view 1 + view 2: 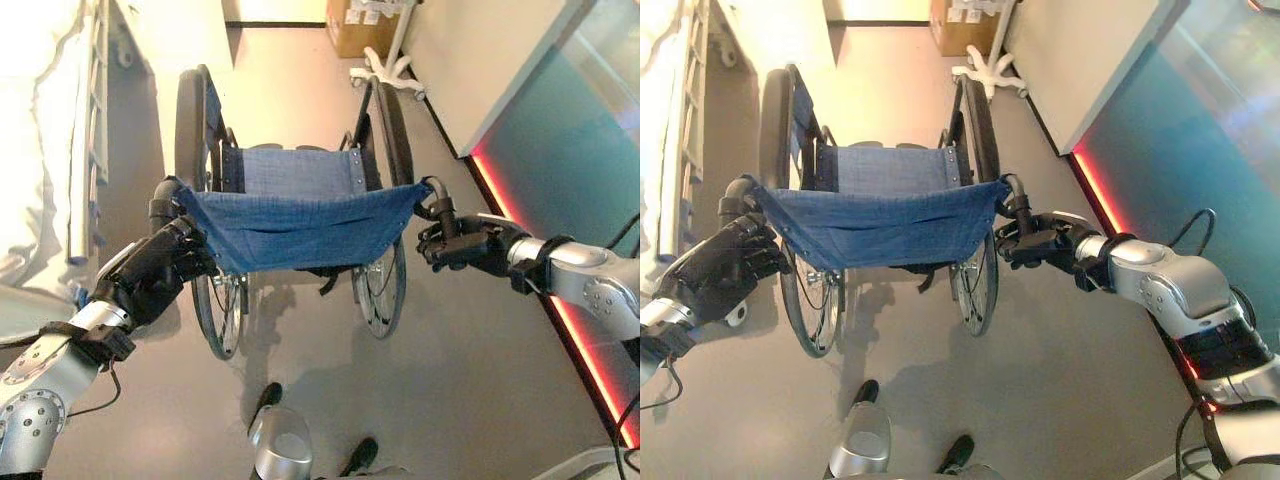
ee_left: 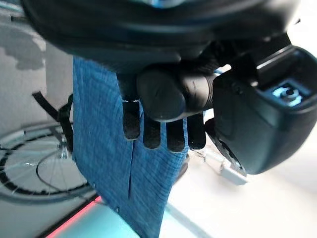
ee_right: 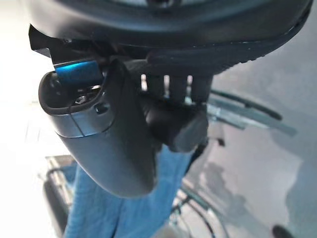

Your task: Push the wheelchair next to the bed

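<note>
- Left hand (image 1: 160,270): fingers (image 2: 161,134) curled round the left push handle (image 1: 163,197) of the wheelchair (image 1: 295,215); in the left wrist view the black grip end sits across the fingers, thumb closed beside it.
- Right hand (image 1: 462,243): fingers (image 3: 171,87) wrapped round the right push handle (image 1: 436,195); in the right wrist view the grip's rounded end sticks out past the curled fingers, thumb folded alongside.
- Wheelchair: stands on the floor (image 1: 470,370) directly ahead of the robot, back toward it, held at both handles. Blue denim backrest sling (image 1: 300,228) stretched between the two handles; blue seat (image 1: 295,170) beyond it; two large spoked wheels (image 1: 380,290), one at each side.
- Bed (image 1: 40,150): along the floor's left edge, white bedding and a pale side rail (image 1: 88,130); the wheelchair's left wheel is near it but apart.
- Wall panel (image 1: 560,130): teal, along the floor's right edge, with a red lit strip (image 1: 570,320) at its base.
- White wheeled stand base (image 1: 385,70): on the floor beyond the wheelchair's right wheel.
- Cardboard box (image 1: 360,25): at the floor's far edge, behind the stand.
</note>
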{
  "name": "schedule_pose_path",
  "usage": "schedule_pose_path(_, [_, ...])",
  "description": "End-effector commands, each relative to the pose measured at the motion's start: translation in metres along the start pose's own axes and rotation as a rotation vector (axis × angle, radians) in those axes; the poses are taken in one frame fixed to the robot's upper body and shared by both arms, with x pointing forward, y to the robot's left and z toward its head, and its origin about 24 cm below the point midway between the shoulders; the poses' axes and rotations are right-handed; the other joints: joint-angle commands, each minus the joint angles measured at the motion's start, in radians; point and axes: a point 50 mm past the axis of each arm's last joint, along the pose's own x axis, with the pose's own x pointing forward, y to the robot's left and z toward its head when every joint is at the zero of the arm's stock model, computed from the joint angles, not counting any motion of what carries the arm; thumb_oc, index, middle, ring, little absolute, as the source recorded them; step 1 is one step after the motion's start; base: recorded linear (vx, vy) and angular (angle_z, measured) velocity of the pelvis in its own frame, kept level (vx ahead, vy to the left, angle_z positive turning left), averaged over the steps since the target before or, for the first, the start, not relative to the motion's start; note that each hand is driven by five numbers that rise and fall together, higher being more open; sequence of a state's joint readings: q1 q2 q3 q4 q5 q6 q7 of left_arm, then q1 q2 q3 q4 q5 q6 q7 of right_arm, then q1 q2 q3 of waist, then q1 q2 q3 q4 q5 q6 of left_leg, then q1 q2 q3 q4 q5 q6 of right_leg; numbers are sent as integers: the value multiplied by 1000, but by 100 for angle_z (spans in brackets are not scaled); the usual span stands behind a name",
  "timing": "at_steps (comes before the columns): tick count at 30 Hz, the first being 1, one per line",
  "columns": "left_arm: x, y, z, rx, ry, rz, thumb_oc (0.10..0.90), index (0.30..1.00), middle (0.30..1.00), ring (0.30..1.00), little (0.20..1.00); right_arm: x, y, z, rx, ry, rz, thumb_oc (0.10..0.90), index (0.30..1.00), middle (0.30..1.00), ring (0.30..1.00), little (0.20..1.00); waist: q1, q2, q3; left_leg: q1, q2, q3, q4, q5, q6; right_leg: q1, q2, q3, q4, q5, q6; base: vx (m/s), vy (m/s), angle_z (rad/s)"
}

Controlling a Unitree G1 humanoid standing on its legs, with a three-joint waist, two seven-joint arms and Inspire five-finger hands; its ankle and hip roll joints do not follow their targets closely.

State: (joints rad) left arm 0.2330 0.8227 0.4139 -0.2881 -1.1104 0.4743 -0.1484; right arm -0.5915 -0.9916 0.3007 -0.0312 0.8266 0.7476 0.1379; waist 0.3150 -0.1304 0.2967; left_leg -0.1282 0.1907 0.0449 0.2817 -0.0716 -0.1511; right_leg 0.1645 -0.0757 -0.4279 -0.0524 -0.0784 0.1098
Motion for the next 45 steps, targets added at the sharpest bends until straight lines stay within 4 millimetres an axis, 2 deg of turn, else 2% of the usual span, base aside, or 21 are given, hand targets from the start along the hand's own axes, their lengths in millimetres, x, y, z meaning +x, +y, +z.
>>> schedule_pose_path(1, [3, -39, 33, 75, -219, -233, 400, 300, 300, 300, 300, -26, 0, 58, -217, -285, -28, 400, 300, 300, 300, 300, -41, -9, -162, 15, 21, 86, 150, 216, 10, -50, -41, -48, 91, 24, -42, 238, -104, 58])
schedule_pose_path(2, [4, -39, 31, 69, -220, -231, 400, 300, 300, 300, 300, -25, 2, 55, -222, -283, -26, 400, 300, 300, 300, 300, -34, -1, -156, 27, -21, 78, 125, 166, 26, -44, -43, -55, 102, 26, -34, 205, -54, 48])
schedule_pose_path(5, [7, -37, 32, 70, -217, -234, 400, 300, 300, 300, 300, -20, 6, 57, -224, -290, -36, 400, 300, 300, 300, 300, -5, 22, -158, 25, -117, 119, -22, 126, 37, -21, -7, -71, 116, 0, -25, 325, -82, 34])
schedule_pose_path(8, [12, -39, 33, 74, -210, -264, 400, 300, 300, 300, 300, -11, 7, 55, -210, -285, -57, 400, 300, 300, 300, 300, 13, 51, -159, -22, -161, 263, -175, 155, 57, 41, 42, -114, 123, -58, -41, 358, -50, 43])
schedule_pose_path(10, [15, -40, 34, 87, -210, -282, 400, 300, 300, 300, 300, -6, 8, 52, -202, -279, -67, 400, 300, 300, 300, 300, 22, 53, -162, -30, -189, 319, -232, 162, 81, 68, 63, -137, 140, -81, -46, 353, -32, 43])
schedule_pose_path(13, [15, -39, 39, 113, -216, -269, 400, 300, 300, 300, 300, 1, 13, 52, -200, -280, -54, 400, 300, 300, 300, 300, 43, 25, -174, -31, -250, 284, -225, 107, 144, 63, 64, -123, 213, -65, -19, 350, -1, 6])
schedule_pose_path(14, [14, -38, 40, 119, -219, -262, 400, 300, 300, 300, 300, 2, 14, 52, -196, -281, -50, 400, 300, 300, 300, 300, 48, 19, -177, -29, -260, 272, -224, 100, 150, 63, 66, -117, 222, -61, -13, 380, 29, 22])
schedule_pose_path(16, [13, -36, 47, 156, -227, -248, 400, 300, 300, 300, 300, 2, 16, 51, -183, -290, -42, 400, 300, 300, 300, 300, 54, -13, -178, -7, -310, 244, -219, 61, 199, 41, 47, -97, 388, 75, 77, 396, 74, 16])
schedule_pose_path(17, [12, -36, 51, 182, -236, -244, 400, 300, 300, 300, 300, 0, 13, 49, -174, -303, -40, 400, 300, 300, 300, 300, 51, -13, -179, 3, -305, 252, -227, 69, 223, 5, 48, -89, 525, 162, 123, 261, 58, 17])
schedule_pose_path(18, [12, -36, 52, 185, -237, -244, 400, 300, 300, 300, 300, -1, 13, 49, -172, -304, -39, 400, 300, 300, 300, 300, 52, -14, -179, 4, -305, 251, -228, 68, 224, 0, 47, -87, 538, 166, 126, 256, 2, 36])
schedule_pose_path(19, [14, -35, 56, 199, -240, -236, 400, 300, 300, 300, 300, -3, 10, 48, -156, -320, -33, 400, 300, 300, 300, 300, 39, -9, -174, 14, -293, 225, -215, 63, 228, -57, 34, -53, 674, 244, 152, 240, -64, 48])
schedule_pose_path(21, [17, -36, 63, 209, -243, -231, 400, 300, 300, 300, 300, -5, 8, 45, -153, -327, -28, 400, 300, 300, 300, 300, 8, -2, -164, 21, -276, 217, -196, 57, 218, -93, 10, -16, 666, 221, 152, 244, -82, 48])
schedule_pose_path(23, [21, -39, 77, 212, -252, -241, 400, 300, 300, 300, 300, -14, 3, 43, -166, -320, -46, 400, 300, 300, 300, 300, -38, 16, -153, 6, -258, 194, -164, 70, 185, -83, -20, 26, 475, 85, 101, 229, -128, 58])
schedule_pose_path(25, [27, -45, 93, 206, -272, -245, 400, 300, 300, 300, 300, -25, -5, 42, -188, -317, -62, 400, 300, 300, 300, 300, -87, 39, -140, 9, -252, 118, -132, 81, 148, -77, -31, 98, 262, 51, 62, 242, -127, 69])
schedule_pose_path(28, [38, -48, 105, 167, -293, -229, 400, 300, 300, 300, 300, -34, -12, 45, -203, -323, -68, 400, 300, 300, 300, 300, -140, 69, -133, 59, -242, 35, -151, 64, 123, -125, -63, 173, 119, 87, 63, 257, -95, 100])
schedule_pose_path(31, [48, -50, 113, 202, -309, -201, 400, 300, 300, 300, 300, -32, -3, 62, -207, -331, -43, 400, 300, 300, 300, 300, -186, 69, -124, 187, -214, -3, -232, 1, 131, -260, -109, 226, 101, 235, 109, 366, -213, 108])
schedule_pose_path(35, [51, -47, 106, 187, -290, -192, 400, 300, 300, 300, 300, -31, 2, 70, -217, -328, -11, 400, 300, 300, 300, 300, -192, 55, -140, 209, -191, -2, -204, -17, 122, -235, -79, 221, 84, 188, 92, 307, -162, 49])
schedule_pose_path(38, [50, -46, 96, 177, -265, -173, 400, 300, 300, 300, 300, -32, 3, 76, -225, -318, 8, 400, 300, 300, 300, 300, -185, 40, -163, 193, -165, -11, -126, 47, 86, -200, -52, 193, 65, 158, 60, 340, -137, 23])
schedule_pose_path(41, [49, -43, 87, 158, -260, -160, 400, 300, 300, 300, 300, -26, 4, 81, -221, -307, 11, 400, 300, 300, 300, 300, -172, 37, -167, 139, -131, 10, 30, 153, 42, -153, -32, 143, 56, 122, 16, 230, -84, 45])
schedule_pose_path(43, [50, -42, 81, 138, -254, -158, 400, 300, 300, 300, 300, -20, 5, 79, -225, -293, 3, 400, 300, 300, 300, 300, -159, 35, -152, 71, -123, 36, 168, 177, 30, -118, -35, 109, 63, 97, -10, 198, -89, 36])
schedule_pose_path(45, [52, -39, 77, 127, -243, -148, 400, 300, 300, 300, 300, -15, 8, 78, -233, -286, 1, 400, 300, 300, 300, 300, -154, 40, -142, 36, -116, 62, 213, 169, 28, -93, -34, 80, 71, 81, -21, 229, -30, 30])
